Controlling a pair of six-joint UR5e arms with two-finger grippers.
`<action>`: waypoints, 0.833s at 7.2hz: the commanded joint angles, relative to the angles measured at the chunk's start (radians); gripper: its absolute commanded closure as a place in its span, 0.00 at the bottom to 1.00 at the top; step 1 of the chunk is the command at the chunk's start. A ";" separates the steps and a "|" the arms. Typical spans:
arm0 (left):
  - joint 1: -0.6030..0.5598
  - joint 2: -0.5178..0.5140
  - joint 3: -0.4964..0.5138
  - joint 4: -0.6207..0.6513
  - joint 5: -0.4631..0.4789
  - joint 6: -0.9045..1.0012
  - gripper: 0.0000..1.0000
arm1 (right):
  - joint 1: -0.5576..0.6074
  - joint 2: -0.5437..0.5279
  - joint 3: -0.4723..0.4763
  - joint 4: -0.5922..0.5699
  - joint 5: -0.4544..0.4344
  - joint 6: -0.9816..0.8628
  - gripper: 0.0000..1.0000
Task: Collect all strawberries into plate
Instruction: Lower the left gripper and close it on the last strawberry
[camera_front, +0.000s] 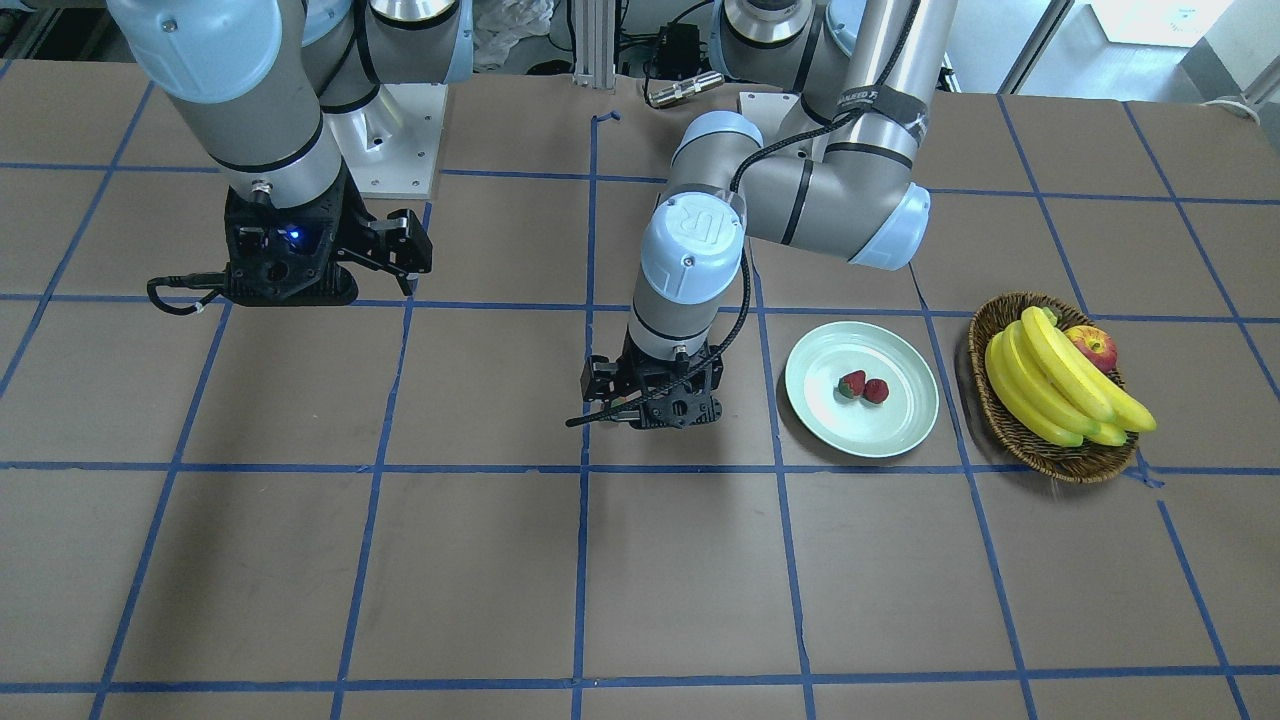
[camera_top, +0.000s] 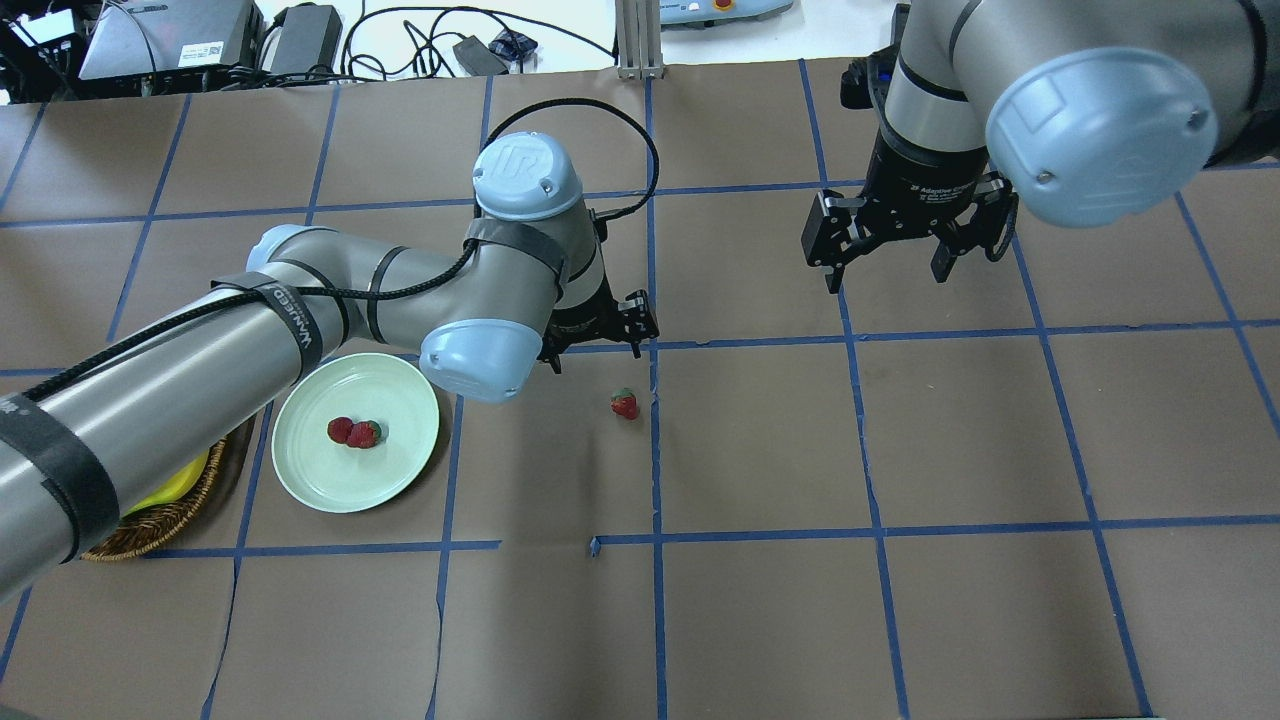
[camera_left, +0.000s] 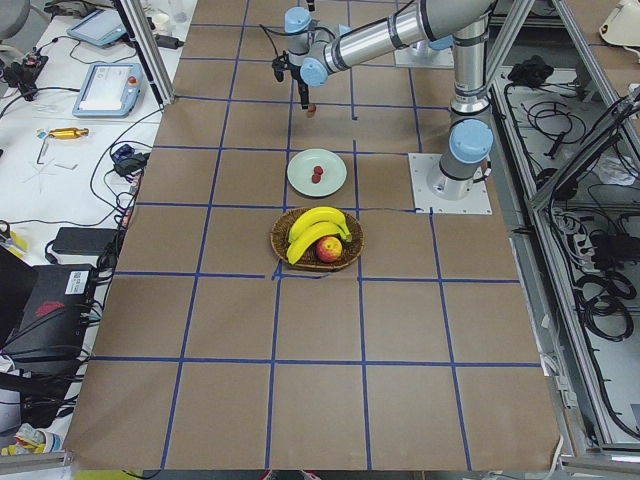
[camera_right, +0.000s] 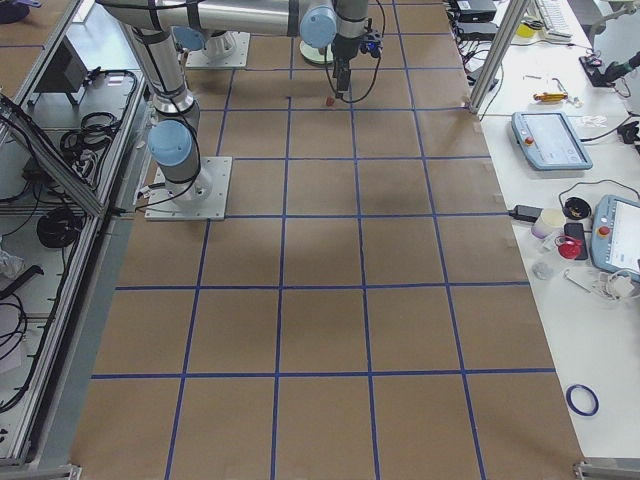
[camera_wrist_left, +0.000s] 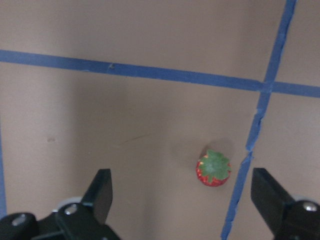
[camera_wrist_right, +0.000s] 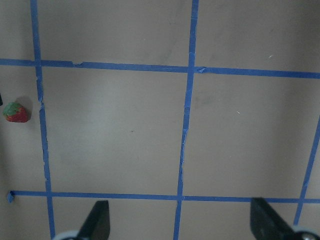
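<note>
Brown paper crossed with blue tape is covering the table (camera_top: 900, 450). A pale green plate (camera_top: 392, 392) is sitting on it, and two strawberries (camera_top: 352, 432) are lying touching each other near the plate's middle, so two of three berries look collected. The third strawberry (camera_top: 625, 404) is lying cap-up on the paper, well apart from the plate and just beside a tape line; it is the one left to fetch.

The left gripper (camera_top: 598, 345) is hovering above that berry, on the side toward the plate; its fingers are spread wide and holding nothing. The right gripper (camera_top: 890, 272) is hanging much farther from the plate, beyond the loose berry, with fingers also apart and empty.

A wicker basket (camera_front: 1000, 420) of bananas (camera_front: 1060, 385) and an apple (camera_front: 1093, 347) is standing just beside the plate, opposite the loose berry.

A "UR" mark is showing on the left arm's blue joint cap (camera_top: 520, 160); "Adaptive Gripper" is reading on the right wrist; the lettering on the black strap (camera_top: 300, 322) is only partly legible.
</note>
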 joint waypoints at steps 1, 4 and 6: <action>-0.016 -0.050 -0.006 0.043 -0.002 -0.048 0.02 | 0.002 0.000 0.008 0.002 0.001 0.000 0.00; -0.049 -0.091 -0.006 0.080 0.008 -0.157 0.06 | 0.002 0.001 0.009 -0.001 -0.002 0.000 0.00; -0.049 -0.095 -0.008 0.078 0.010 -0.160 0.09 | 0.002 0.001 0.009 -0.003 0.001 -0.001 0.00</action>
